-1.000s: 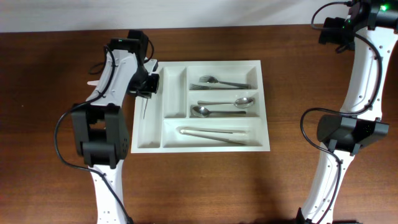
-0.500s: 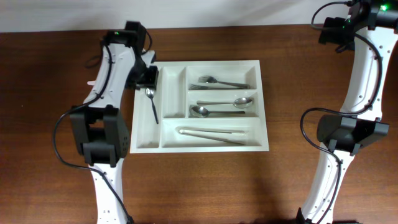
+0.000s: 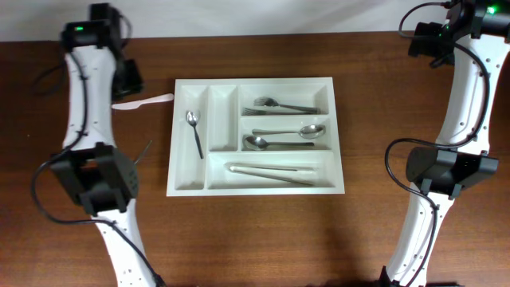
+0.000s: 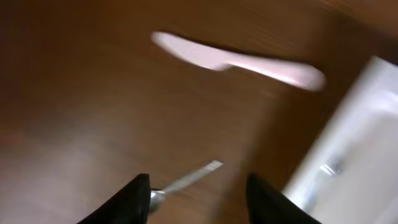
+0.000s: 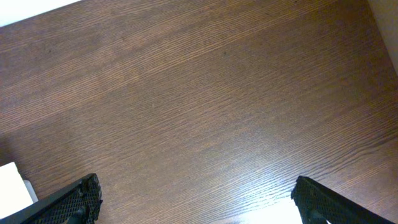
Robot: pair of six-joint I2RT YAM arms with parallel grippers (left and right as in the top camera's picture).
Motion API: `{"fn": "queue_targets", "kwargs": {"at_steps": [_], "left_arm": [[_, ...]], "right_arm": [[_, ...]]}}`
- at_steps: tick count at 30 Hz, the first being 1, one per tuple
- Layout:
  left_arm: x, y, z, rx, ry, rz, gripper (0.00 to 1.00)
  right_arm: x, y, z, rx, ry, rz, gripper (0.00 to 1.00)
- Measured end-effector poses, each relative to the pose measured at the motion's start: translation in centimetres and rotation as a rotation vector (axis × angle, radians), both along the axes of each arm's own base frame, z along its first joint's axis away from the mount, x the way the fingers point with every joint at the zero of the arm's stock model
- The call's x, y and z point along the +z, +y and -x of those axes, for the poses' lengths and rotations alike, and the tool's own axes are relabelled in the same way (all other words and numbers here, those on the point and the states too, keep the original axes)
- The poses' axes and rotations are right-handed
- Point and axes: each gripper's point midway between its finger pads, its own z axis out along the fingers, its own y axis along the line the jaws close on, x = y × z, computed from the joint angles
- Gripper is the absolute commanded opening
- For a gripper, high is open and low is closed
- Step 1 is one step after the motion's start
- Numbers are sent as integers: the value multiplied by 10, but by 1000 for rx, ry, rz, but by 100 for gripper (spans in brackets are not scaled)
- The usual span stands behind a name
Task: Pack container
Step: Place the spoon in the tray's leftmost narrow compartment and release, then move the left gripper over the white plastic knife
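Observation:
The white container (image 3: 341, 135) lies in the middle of the table. A small spoon (image 3: 194, 130) rests in its leftmost narrow compartment, and the narrow compartment beside it is bare. The long compartments hold two forks (image 3: 283, 104), two spoons (image 3: 291, 130) and two knives. My left gripper (image 3: 130, 80) hovers left of the container, open and holding nothing (image 4: 202, 202). Just beyond it a white plastic knife (image 4: 236, 59) lies on the wood (image 3: 143, 101). My right gripper (image 5: 202, 205) is open over bare table at the far right corner (image 3: 426, 40).
A thin metal utensil (image 3: 143, 151) lies on the table left of the container; blurred, it shows near my left fingers (image 4: 186, 180). The container's edge (image 4: 360, 155) is on the right of the left wrist view. A white corner (image 5: 12, 180) shows in the right wrist view.
My left gripper opened and left the small spoon in the container's leftmost compartment, then swung away to the left and back. The right arm has not moved.

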Motion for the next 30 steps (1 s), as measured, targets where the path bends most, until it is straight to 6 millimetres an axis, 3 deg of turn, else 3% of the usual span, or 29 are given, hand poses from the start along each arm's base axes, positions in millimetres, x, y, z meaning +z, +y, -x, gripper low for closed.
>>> {"fn": "queue_targets", "kwargs": {"at_steps": [4, 8, 13, 16, 21, 28, 30], "left_arm": [[-11, 30, 5, 98, 6, -27, 41], [-32, 33, 3, 83, 20, -36, 41], [-72, 29, 1, -89, 70, -51, 43], [-88, 29, 0, -180, 86, -63, 52], [-87, 26, -21, -165, -9, -45, 55], [-85, 21, -29, 186, -114, 32, 55], [-84, 16, -37, 275, -160, 53, 63]], "right_arm": [[0, 0, 0, 0, 0, 0, 99], [0, 0, 0, 0, 0, 0, 99], [0, 0, 0, 0, 0, 0, 99], [0, 0, 0, 0, 0, 0, 99], [0, 0, 0, 0, 0, 0, 99], [0, 0, 0, 0, 0, 0, 99], [0, 0, 0, 0, 0, 0, 99]]}}
